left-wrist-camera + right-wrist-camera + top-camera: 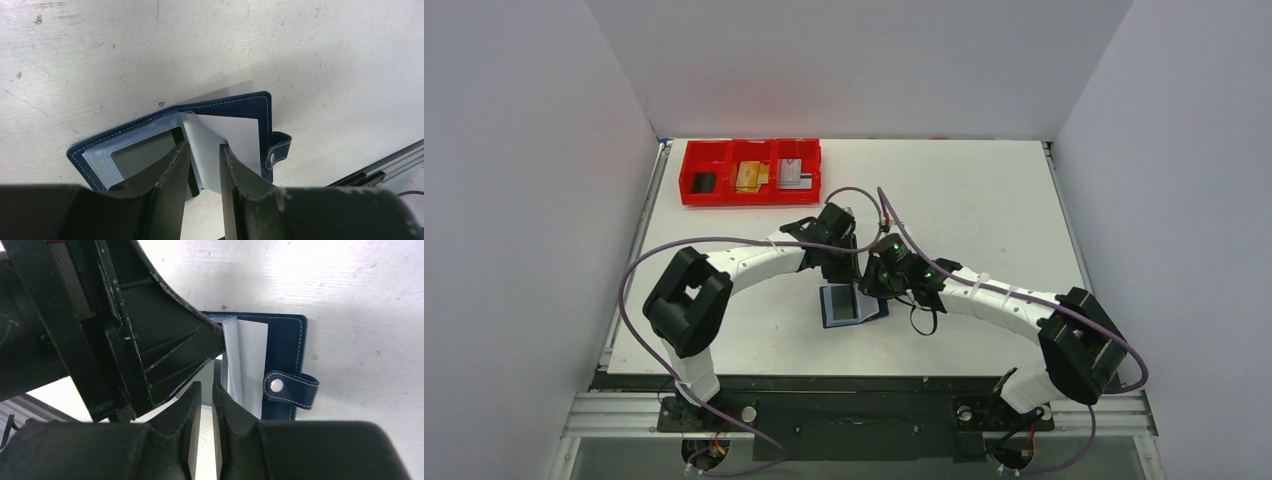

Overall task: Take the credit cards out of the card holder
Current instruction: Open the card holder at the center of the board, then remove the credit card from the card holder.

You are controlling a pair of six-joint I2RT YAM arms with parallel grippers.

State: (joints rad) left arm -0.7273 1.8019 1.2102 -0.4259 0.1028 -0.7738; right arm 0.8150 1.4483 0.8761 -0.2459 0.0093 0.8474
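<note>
The navy card holder lies open on the table between the two arms, its strap tab at the right. Pale clear sleeves fan up from its spine. My left gripper is open, its fingertips resting on the sleeves with one pale leaf showing in the gap. My right gripper stands at the holder's far edge, its jaws a narrow slit apart, with nothing clearly pinched. A dark rectangle shows through the left sleeve; I cannot tell whether it is a card. Black, gold and silver credit cards lie apart from the holder.
The red three-compartment tray at the table's back left holds one card in the left compartment and more than one in each of the other two. My left gripper's finger crowds close to the right gripper over the holder. Purple cables loop above both wrists.
</note>
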